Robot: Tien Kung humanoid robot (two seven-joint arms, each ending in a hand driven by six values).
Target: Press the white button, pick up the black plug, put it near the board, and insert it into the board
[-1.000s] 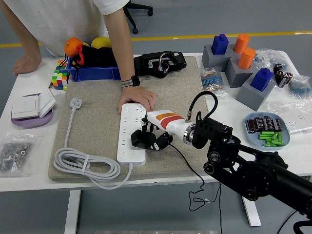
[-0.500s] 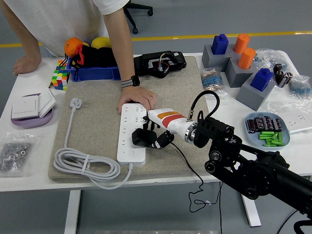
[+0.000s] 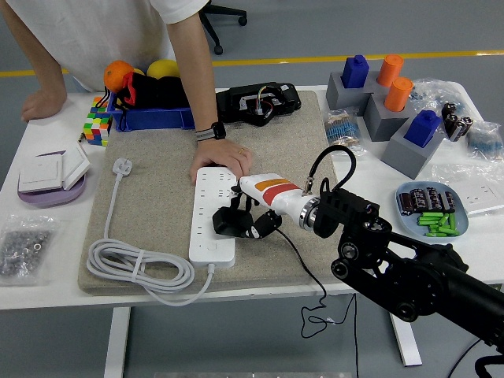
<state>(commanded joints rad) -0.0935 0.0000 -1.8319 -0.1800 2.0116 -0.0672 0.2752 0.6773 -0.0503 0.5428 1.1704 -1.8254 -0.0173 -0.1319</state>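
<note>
so the right hand (image 3: 250,223) has its fingers pinching the black plug (image 3: 229,224) right over the near-right edge of the white board (image 3: 213,213), whose long axis runs away from the robot, while a person's hand (image 3: 221,160) steadies its far end.

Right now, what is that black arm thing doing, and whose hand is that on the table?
The black arm is a robot's right arm. The picture comes from a camera high on the robot, looking down over a white table. Its right hand grips a black plug over a white power strip, which lies on a grey mat. The other hand belongs to a person standing across the table; it rests on the strip's far end. Around the mat lie a puzzle cube, a plate of batteries and coloured blocks.
</note>
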